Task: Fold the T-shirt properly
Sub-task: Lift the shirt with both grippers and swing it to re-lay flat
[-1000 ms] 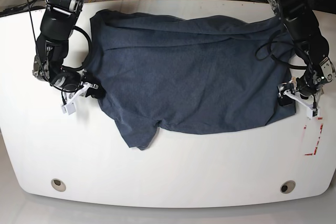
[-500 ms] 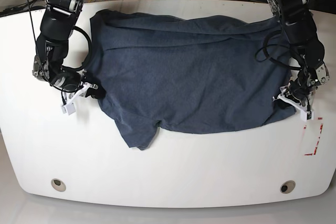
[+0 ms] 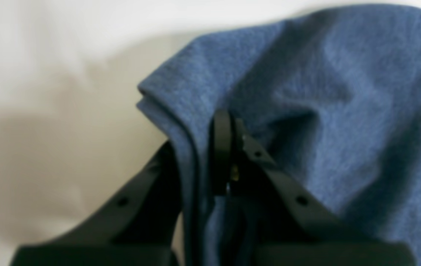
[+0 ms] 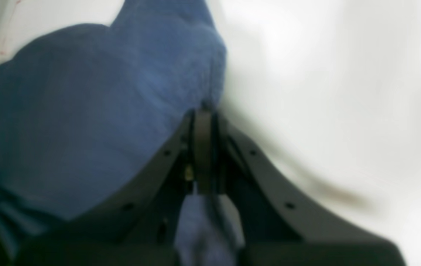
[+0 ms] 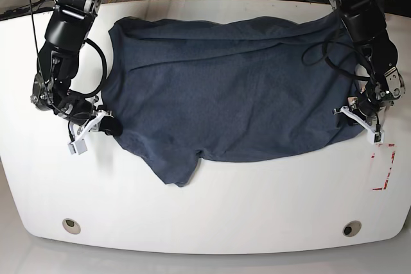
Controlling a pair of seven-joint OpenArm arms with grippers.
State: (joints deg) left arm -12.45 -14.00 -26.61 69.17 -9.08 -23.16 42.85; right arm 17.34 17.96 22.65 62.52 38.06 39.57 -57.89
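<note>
The dark blue T-shirt (image 5: pixel 225 88) lies spread on the white table (image 5: pixel 212 210), plain side up, with no lettering showing and one sleeve pointing toward the front edge. My left gripper (image 5: pixel 358 119) is at the shirt's right edge. In the left wrist view the left gripper (image 3: pixel 195 155) is shut on a folded edge of the fabric (image 3: pixel 343 92). My right gripper (image 5: pixel 106 126) is at the shirt's left edge. In the right wrist view the right gripper (image 4: pixel 203 147) is shut, with the blue fabric (image 4: pixel 85 129) pinched between the fingers.
Red tape marks (image 5: pixel 385 171) are on the table by the right edge. Two round holes (image 5: pixel 71 225) (image 5: pixel 350 228) sit near the front edge. Cables and dark gear lie behind the table's back edge.
My left gripper moved in from beside the hem and closed on the shirt's right edge. My right gripper shifted toward the front with the left edge. The shirt is about as wide as before.
</note>
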